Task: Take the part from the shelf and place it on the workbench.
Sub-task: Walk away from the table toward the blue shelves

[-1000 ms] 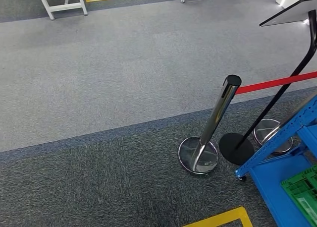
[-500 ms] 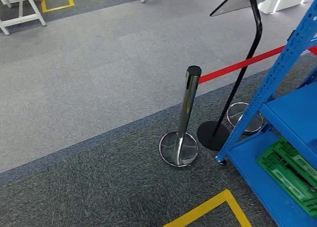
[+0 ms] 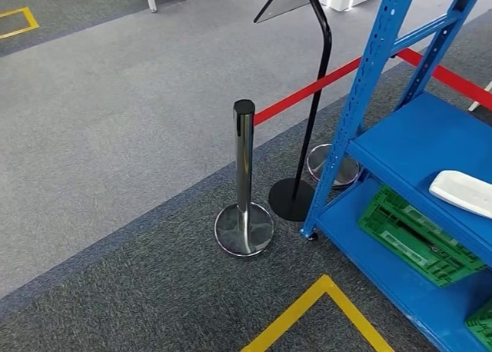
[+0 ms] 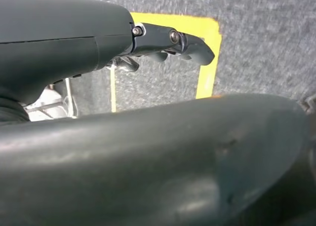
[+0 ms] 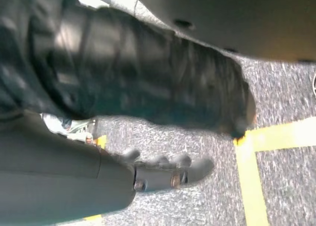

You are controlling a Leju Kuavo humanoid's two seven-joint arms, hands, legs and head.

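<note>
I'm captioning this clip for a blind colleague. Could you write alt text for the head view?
A blue metal shelf stands at right, a white part lying on its middle level and green crates on the level below. Left of it on grey carpet stand a chrome barrier post with a red belt and a black sign stand.

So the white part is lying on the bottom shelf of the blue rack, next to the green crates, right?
Not quite. In the head view the white part lies on the blue rack's upper shelf; the green crates sit on the bottom shelf below it.
</note>
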